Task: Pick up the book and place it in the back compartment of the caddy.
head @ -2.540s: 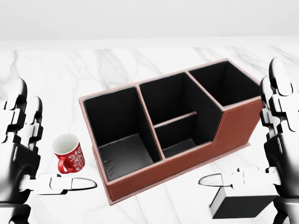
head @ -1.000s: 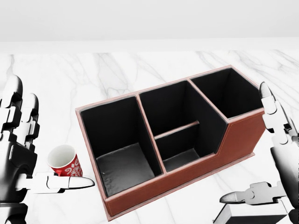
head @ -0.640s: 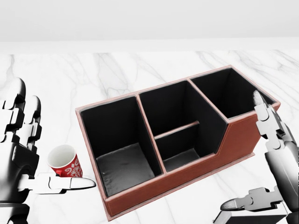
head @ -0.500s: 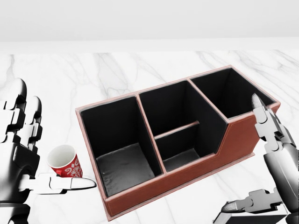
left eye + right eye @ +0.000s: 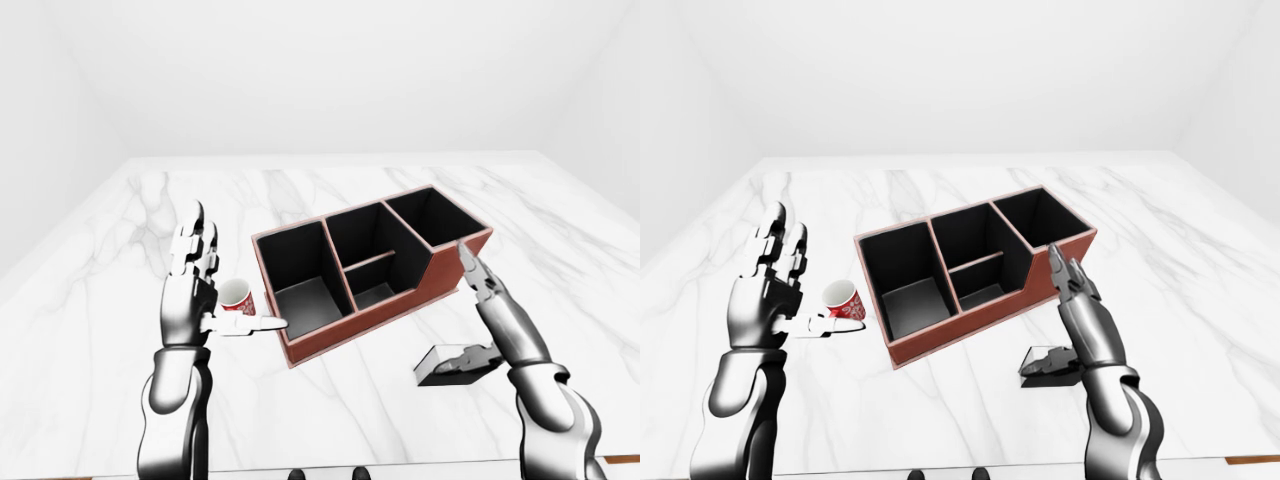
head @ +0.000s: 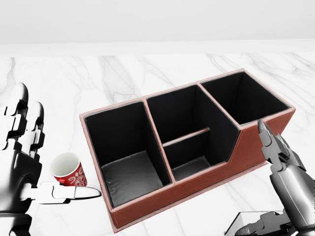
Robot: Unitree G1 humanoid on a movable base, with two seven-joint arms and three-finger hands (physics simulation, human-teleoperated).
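Observation:
The book (image 5: 437,367) is a dark flat block lying on the marble table, to the right of and below the caddy in the left-eye view. The caddy (image 6: 147,199) is red-brown leather with black compartments, standing slanted in the middle of the head view. My right hand (image 5: 478,318) is open, with its fingers (image 5: 470,268) stretched up beside the caddy's right end and its thumb lying across the book nearly to its left end. My left hand (image 6: 29,162) is open and empty, with its thumb pointing at the caddy's left end.
A red mug (image 6: 66,169) with a white pattern stands between my left hand and the caddy's left wall. The white marble table (image 5: 330,190) reaches up to a plain white wall. Its near edge shows at the bottom of the eye views.
My right hand has sunk toward the bottom of the head view, its thumb dropping onto the book at the lower edge. The left hand, mug and caddy stay put over the last second.

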